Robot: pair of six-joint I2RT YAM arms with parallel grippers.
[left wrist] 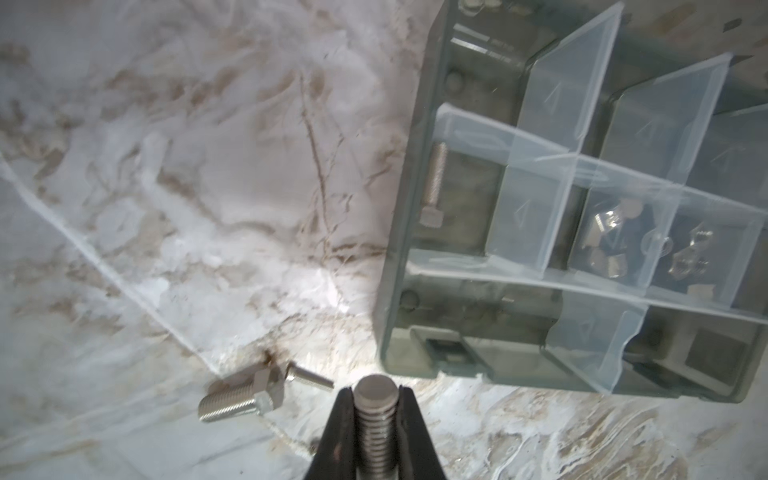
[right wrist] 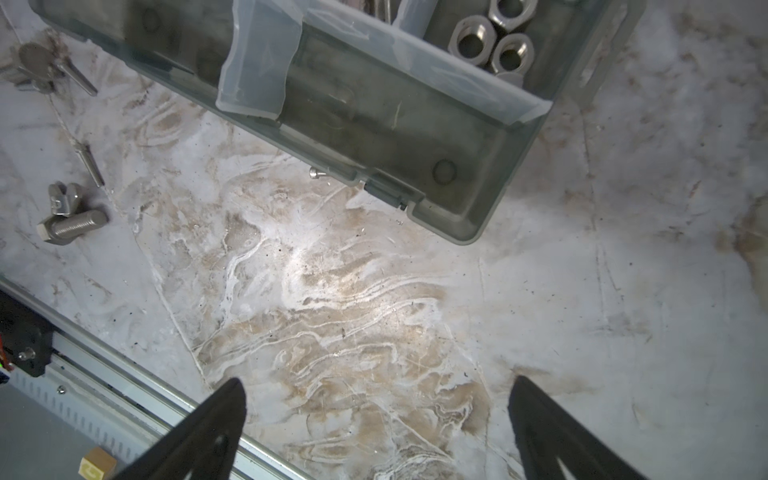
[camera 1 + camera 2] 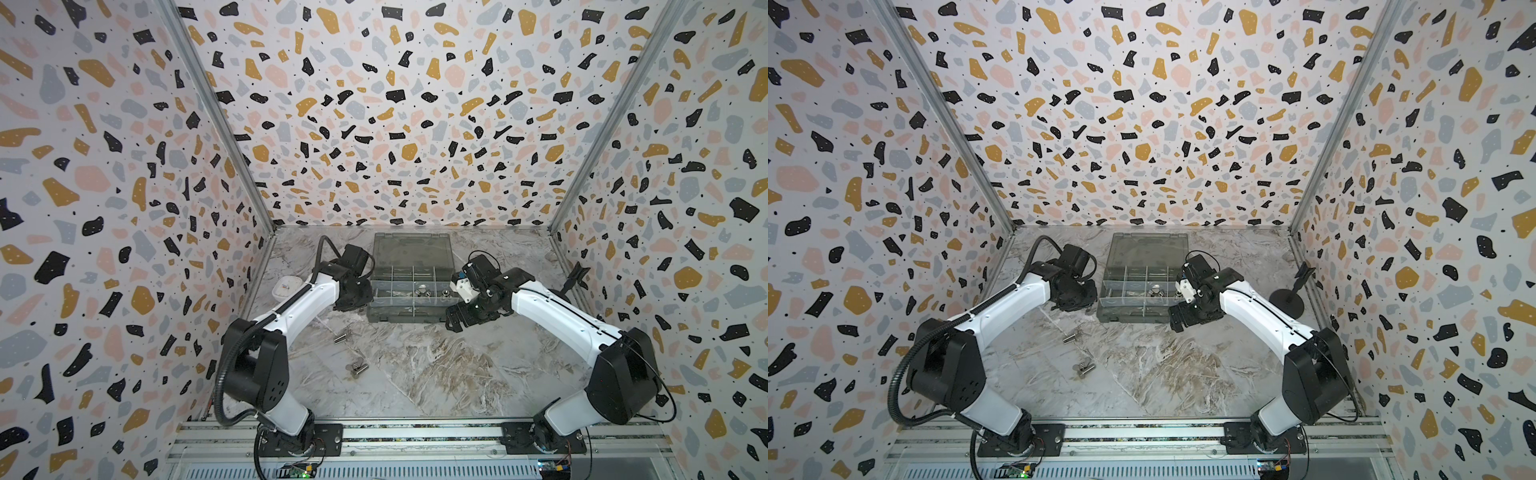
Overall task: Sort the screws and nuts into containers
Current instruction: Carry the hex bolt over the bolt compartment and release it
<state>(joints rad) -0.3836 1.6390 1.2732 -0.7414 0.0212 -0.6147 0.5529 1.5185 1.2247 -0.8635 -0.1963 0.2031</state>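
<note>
My left gripper (image 1: 376, 392) is shut on a threaded silver screw (image 1: 376, 424), its end showing between the black fingers. In both top views this gripper (image 3: 353, 300) (image 3: 1073, 301) hangs low just left of the grey organiser box (image 3: 409, 316) (image 3: 1133, 316). The box's containers hold a screw (image 1: 437, 183), winged nuts (image 1: 607, 232) and hex nuts (image 2: 490, 45). Loose screws (image 3: 343, 336) (image 3: 1084, 370) (image 1: 232, 402) (image 2: 70, 229) lie on the marble table in front of the box. My right gripper (image 2: 377, 380) (image 3: 455, 321) is open and holds nothing, near the box's front right corner.
The box's lid (image 3: 411, 249) lies open flat toward the back wall. A small white case (image 3: 286, 286) sits behind the left arm. A black stand (image 3: 1287, 297) is at the right wall. A tiny screw (image 2: 318, 172) lies against the box's front wall.
</note>
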